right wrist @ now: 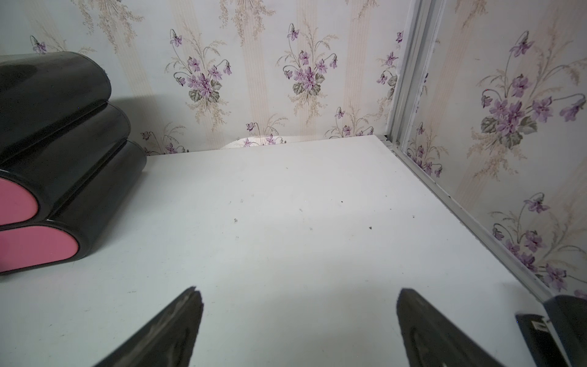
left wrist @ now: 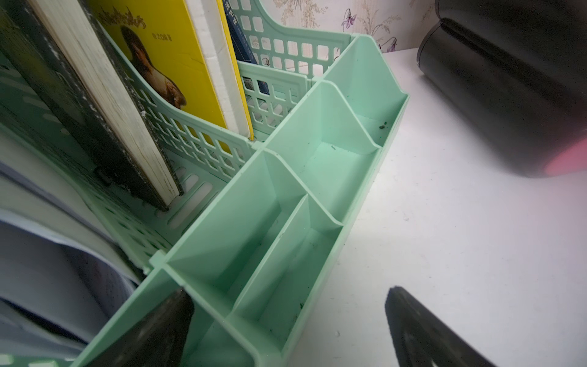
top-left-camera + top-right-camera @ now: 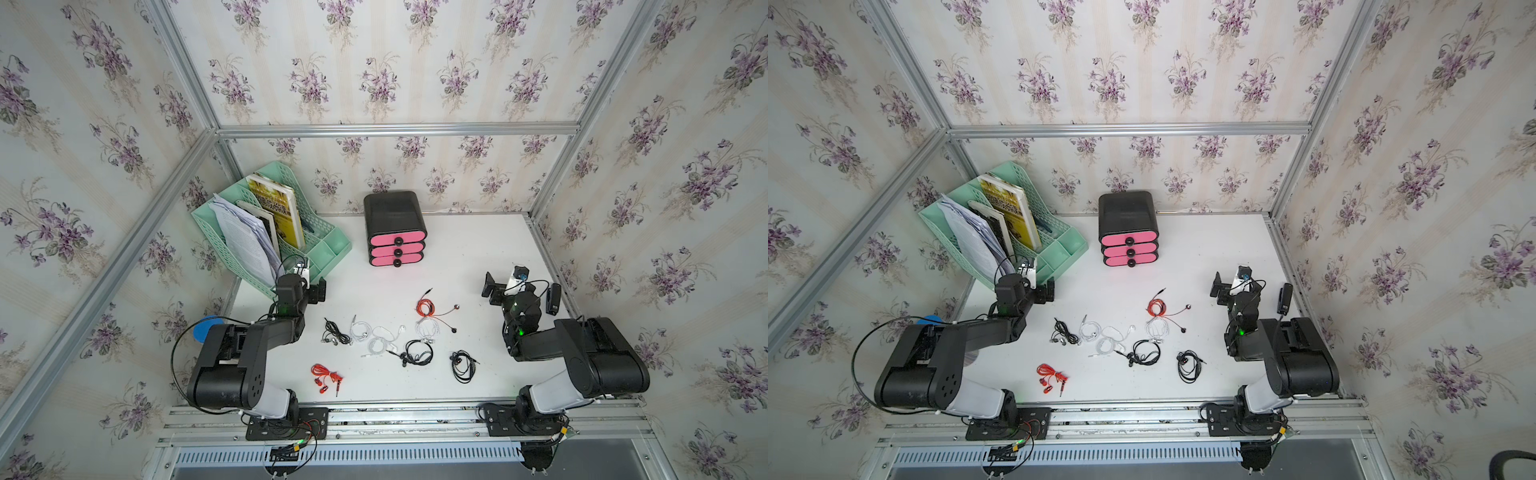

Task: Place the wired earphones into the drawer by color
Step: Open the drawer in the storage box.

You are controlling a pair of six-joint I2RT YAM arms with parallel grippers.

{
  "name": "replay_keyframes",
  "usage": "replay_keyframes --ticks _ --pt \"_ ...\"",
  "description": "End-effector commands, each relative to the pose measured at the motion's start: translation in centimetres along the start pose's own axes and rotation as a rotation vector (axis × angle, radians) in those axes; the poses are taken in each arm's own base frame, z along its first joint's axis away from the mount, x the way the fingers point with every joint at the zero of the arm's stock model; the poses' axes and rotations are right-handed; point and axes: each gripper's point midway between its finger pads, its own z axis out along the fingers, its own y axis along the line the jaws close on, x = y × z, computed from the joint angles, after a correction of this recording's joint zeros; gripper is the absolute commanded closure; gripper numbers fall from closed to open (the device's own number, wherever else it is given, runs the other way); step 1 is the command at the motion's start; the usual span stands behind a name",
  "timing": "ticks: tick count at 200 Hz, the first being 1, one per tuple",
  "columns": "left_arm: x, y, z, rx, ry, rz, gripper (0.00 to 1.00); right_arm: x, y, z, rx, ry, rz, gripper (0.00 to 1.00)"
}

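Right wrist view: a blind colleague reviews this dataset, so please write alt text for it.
The right claw hangs open over the white table, holding nothing. A black drawer unit with pink fronts stands off to one side, near the floral wallpaper.

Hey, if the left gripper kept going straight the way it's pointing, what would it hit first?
Most likely the green desk organizer. Its small front compartments lie right ahead of the open left gripper; one finger lines up with them, the other with the table. Depth is hard to judge.
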Motion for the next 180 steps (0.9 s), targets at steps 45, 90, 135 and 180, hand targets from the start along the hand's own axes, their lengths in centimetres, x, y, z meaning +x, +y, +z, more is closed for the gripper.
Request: replay_keyframes --ticks 45,90,135,180 --pt "-0.4 -0.2 0.0 0.013 -0.013 0.0 0.01 -1.1 0.1 0.0 -0.006 -0.04 0.001 0.0" --pt "-1.2 0.3 -0.2 -0.015 -0.001 -0.011 0.01 -1.3 -0.5 -0.1 0.027 -0.049 0.016 0.0" --pt "-4.8 0.7 -2.5 -0.014 -0.011 -0.01 0.01 -4.0 -1.2 0.3 0.089 -0.004 0.04 0.0" --pt "-8.6 1.1 -5.9 0.001 -0.02 -0.157 0.01 -7.2 0.8 0.6 0.0 0.11 0.229 0.0"
